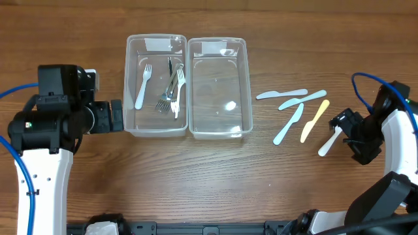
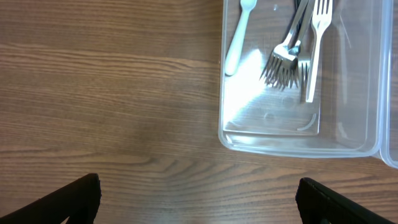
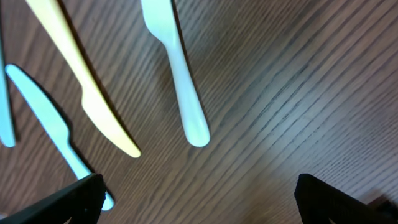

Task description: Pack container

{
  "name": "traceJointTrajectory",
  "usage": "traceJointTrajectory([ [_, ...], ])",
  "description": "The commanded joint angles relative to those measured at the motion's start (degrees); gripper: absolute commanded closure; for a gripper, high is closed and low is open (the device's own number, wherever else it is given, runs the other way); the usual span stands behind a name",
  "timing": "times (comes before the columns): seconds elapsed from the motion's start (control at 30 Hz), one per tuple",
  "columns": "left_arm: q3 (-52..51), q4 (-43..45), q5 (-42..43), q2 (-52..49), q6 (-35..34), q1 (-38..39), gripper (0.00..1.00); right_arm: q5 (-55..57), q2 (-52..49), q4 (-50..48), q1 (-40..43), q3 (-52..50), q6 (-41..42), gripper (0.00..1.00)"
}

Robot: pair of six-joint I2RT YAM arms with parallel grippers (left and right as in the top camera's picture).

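Two clear containers stand side by side. The left container (image 1: 157,130) (image 2: 298,146) holds a white plastic fork (image 1: 142,85) (image 2: 237,37) and several metal forks (image 1: 171,91) (image 2: 298,53). The right container (image 1: 219,134) has nothing in it. My left gripper (image 1: 119,116) (image 2: 199,202) is open over bare wood, just outside the left container's left wall. My right gripper (image 1: 345,134) (image 3: 199,196) is open beside a white plastic utensil (image 1: 328,141) (image 3: 177,74). A yellow knife (image 1: 315,120) (image 3: 87,87) and a light blue knife (image 1: 288,123) (image 3: 53,124) lie to its left.
A white knife (image 1: 281,94) and another light blue knife (image 1: 302,98) lie on the wooden table (image 1: 215,183) right of the containers. Blue cables loop beside both arms at the table's left and right edges.
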State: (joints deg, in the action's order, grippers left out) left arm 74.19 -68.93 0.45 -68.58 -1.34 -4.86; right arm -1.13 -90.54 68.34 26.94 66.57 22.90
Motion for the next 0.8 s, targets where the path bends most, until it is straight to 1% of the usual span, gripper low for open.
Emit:
traceJointTrajectory([
  [0.0,-0.87,0.42,0.61,0.09,0.92,-0.04,0.0,-0.07,0.13,-1.03,-0.31,-1.86,-0.11,0.0],
  [0.07,-0.87,0.39,0.68,0.07,0.9,-0.04,0.0,-0.02,0.13,-1.68,-0.31,-2.69,0.04,0.0],
  [0.17,-0.87,0.61,0.68,0.02,0.9,-0.04,0.0,1.38,0.13,-2.14,-0.31,-3.65,2.36,0.0],
  [0.57,-0.87,0.44,0.9,0.02,0.48,-0.04,0.0,1.44,-0.15,-3.93,-0.31,-4.37,2.47,0.0],
  [0.77,-0.87,0.63,1.09,0.02,0.5,-0.04,0.0,1.46,-4.79,-4.07,-0.92,-4.37,2.43,0.0],
])
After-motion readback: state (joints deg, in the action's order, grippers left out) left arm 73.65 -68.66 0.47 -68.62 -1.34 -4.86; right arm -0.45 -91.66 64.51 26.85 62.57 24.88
